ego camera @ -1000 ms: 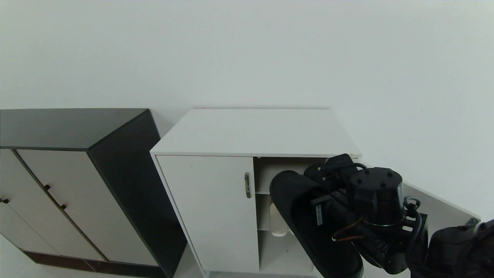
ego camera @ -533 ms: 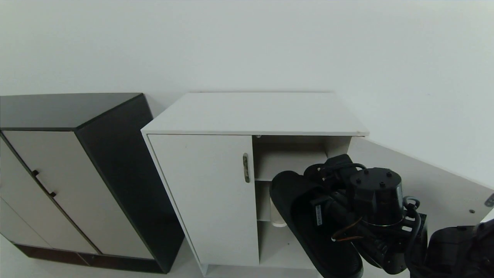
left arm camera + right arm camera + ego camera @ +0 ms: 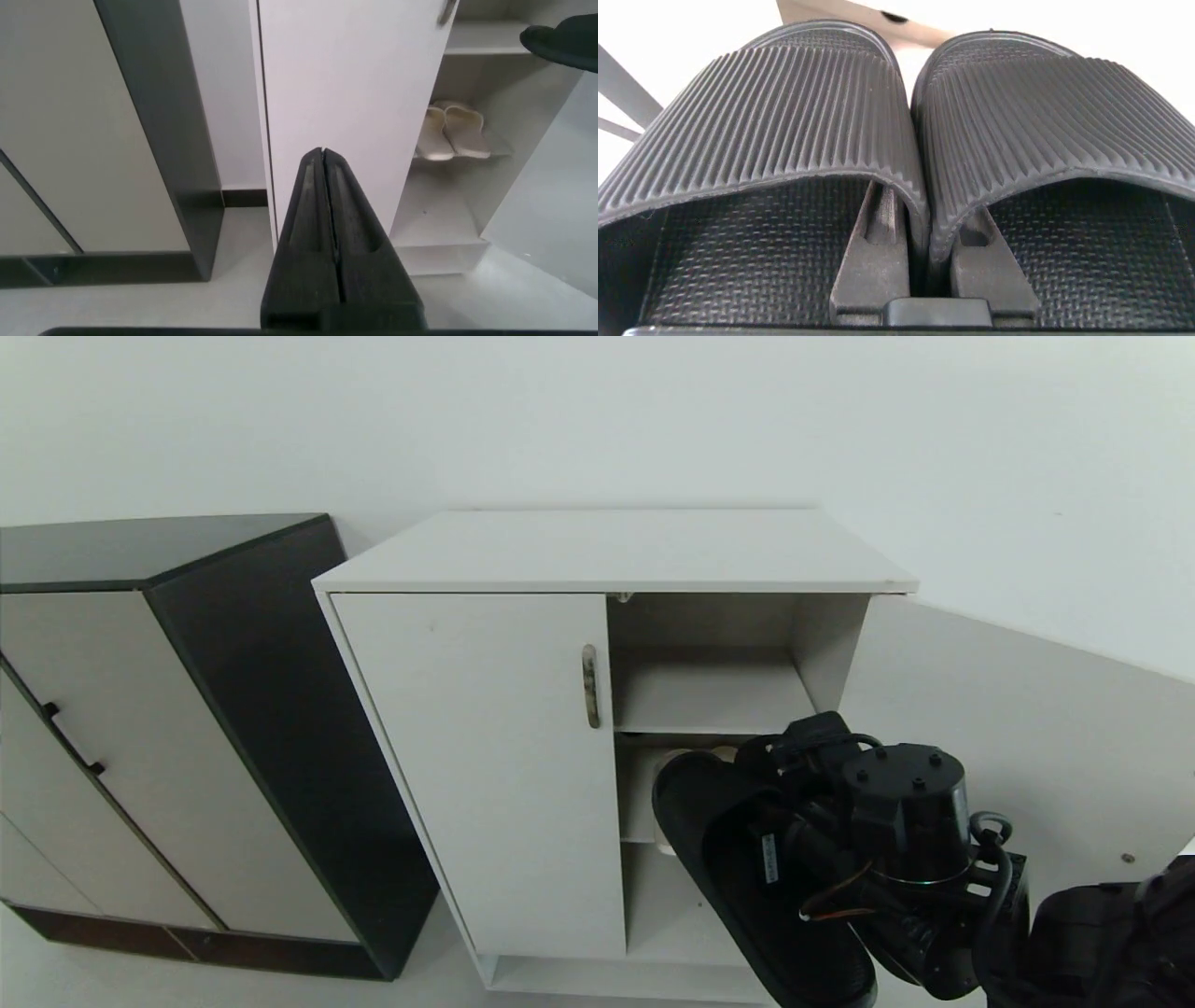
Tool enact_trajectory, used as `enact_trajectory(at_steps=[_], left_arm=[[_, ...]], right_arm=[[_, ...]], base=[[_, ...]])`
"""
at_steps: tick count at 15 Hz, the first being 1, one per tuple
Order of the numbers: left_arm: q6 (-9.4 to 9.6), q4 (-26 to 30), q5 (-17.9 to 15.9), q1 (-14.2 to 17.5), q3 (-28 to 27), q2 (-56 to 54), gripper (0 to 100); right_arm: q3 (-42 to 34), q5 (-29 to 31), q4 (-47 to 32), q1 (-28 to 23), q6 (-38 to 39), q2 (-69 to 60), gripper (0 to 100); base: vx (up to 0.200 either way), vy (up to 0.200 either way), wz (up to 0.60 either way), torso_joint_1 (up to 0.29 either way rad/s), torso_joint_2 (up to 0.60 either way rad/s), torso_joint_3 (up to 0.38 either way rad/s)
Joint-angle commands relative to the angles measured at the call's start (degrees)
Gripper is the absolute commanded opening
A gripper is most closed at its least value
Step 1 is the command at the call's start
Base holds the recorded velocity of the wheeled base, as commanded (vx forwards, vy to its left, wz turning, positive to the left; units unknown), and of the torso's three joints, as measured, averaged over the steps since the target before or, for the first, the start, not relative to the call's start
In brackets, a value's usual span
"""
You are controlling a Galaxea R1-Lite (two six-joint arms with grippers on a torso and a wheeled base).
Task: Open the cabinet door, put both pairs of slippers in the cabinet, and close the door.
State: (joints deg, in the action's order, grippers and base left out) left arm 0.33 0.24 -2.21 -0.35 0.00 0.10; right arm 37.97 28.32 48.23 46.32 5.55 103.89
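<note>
The white cabinet [image 3: 607, 551] has its left door [image 3: 476, 756] closed and its right door [image 3: 1027, 728] swung wide open. In front of the open half, level with the middle shelf, my right gripper [image 3: 794, 821] is shut on the pair of black slippers [image 3: 747, 877]. Both fingers [image 3: 878, 233] clamp the two inner edges of the black slippers [image 3: 831, 112] together. A pair of white slippers [image 3: 453, 131] lies on the middle shelf inside. My left gripper [image 3: 322, 159] is shut with nothing in it, low before the closed door.
A dark cabinet with beige doors [image 3: 140, 709] stands close on the white cabinet's left. The upper shelf [image 3: 709, 695] is bare. The open door bounds the space on the right. Pale floor [image 3: 523, 299] lies before the cabinet.
The whole head view has shifted: the camera has sunk lower, so more of the cabinet's inside shows. My right gripper holds the black slippers the same way.
</note>
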Motion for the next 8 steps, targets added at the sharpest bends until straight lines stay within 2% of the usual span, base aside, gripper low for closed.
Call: enact_trajectory(at_steps=[1, 8], left_arm=[[0.02, 0.02, 0.01, 0.00, 0.00, -0.01, 0], [0.02, 0.02, 0.01, 0.00, 0.00, -0.01, 0]], right_arm=[[0.00, -0.02, 0.03, -0.01, -0.01, 0.09, 0], [-0.09, -0.02, 0.03, -0.01, -0.01, 0.09, 0]], base=[[0.000, 0.000, 0.00, -0.129, 0.46, 0.330], [0.000, 0.000, 0.00, -0.076, 0.45, 0.369]])
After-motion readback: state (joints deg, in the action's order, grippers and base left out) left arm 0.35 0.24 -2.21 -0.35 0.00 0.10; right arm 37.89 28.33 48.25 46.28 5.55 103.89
